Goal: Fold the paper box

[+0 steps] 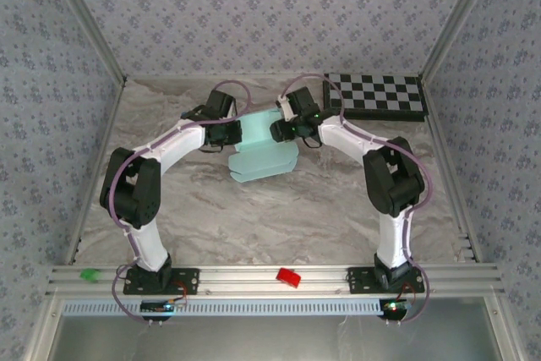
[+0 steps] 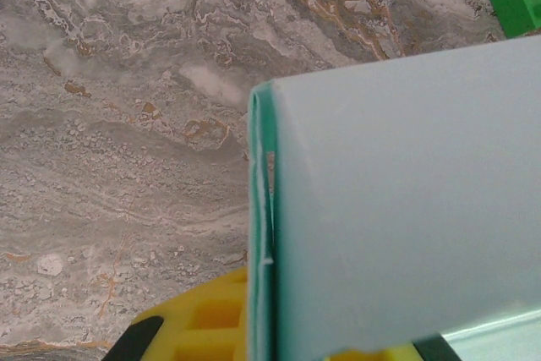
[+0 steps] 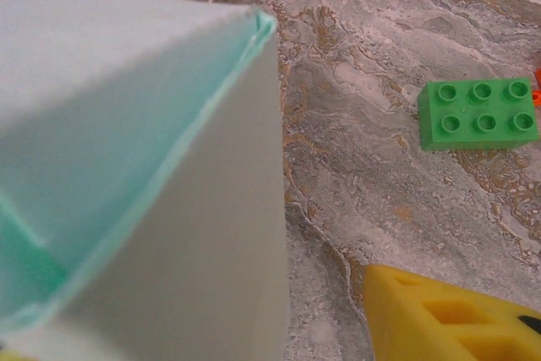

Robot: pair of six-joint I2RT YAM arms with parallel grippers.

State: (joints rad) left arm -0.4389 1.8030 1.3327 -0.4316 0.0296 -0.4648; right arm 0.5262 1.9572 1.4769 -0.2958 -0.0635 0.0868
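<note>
The paper box (image 1: 263, 156) is pale aqua cardboard, partly folded, lying mid-table between the two arms. My left gripper (image 1: 234, 130) is at its left side, shut on an upright wall of the box (image 2: 397, 200); the wall's edge runs down between the yellow fingers (image 2: 190, 319). My right gripper (image 1: 284, 129) is at the box's upper right edge and stands open. Its one visible yellow finger (image 3: 456, 314) is apart from the raised box panel (image 3: 169, 234), with bare table between them. The other finger is hidden behind the panel.
A black-and-white checkerboard (image 1: 380, 95) lies at the back right. A green brick (image 3: 478, 114) sits on the marble beyond the right gripper, and a green brick (image 2: 517, 2) shows in the left wrist view. Green (image 1: 88, 275) and red (image 1: 289, 277) pieces rest by the near rail.
</note>
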